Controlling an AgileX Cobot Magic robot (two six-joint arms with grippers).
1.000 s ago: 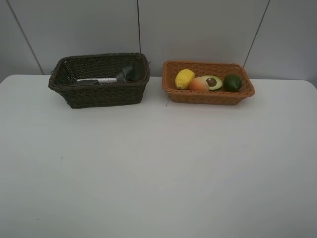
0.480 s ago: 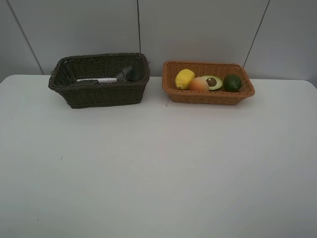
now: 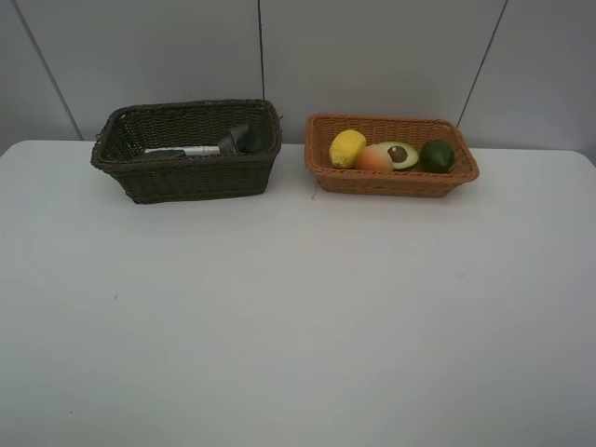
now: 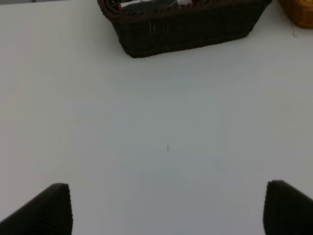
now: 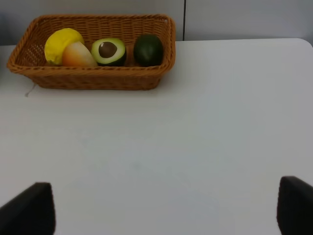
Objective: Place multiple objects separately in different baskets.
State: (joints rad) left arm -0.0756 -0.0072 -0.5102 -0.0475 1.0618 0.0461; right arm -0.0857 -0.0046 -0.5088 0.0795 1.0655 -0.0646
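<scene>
Looking across the table point(image 3: 298, 307), you'll find both pairs of fingers spread, empty and well back from the dark basket point(image 3: 186, 177) and tan basket point(image 3: 391, 177), which seem to hold everything, fruit like the lemon point(image 3: 347, 148) included.

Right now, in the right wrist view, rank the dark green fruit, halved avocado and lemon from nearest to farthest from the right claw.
1. dark green fruit, basket's right end.
2. halved avocado, mid-basket.
3. lemon, basket's left end, farthest from the right claw.
</scene>
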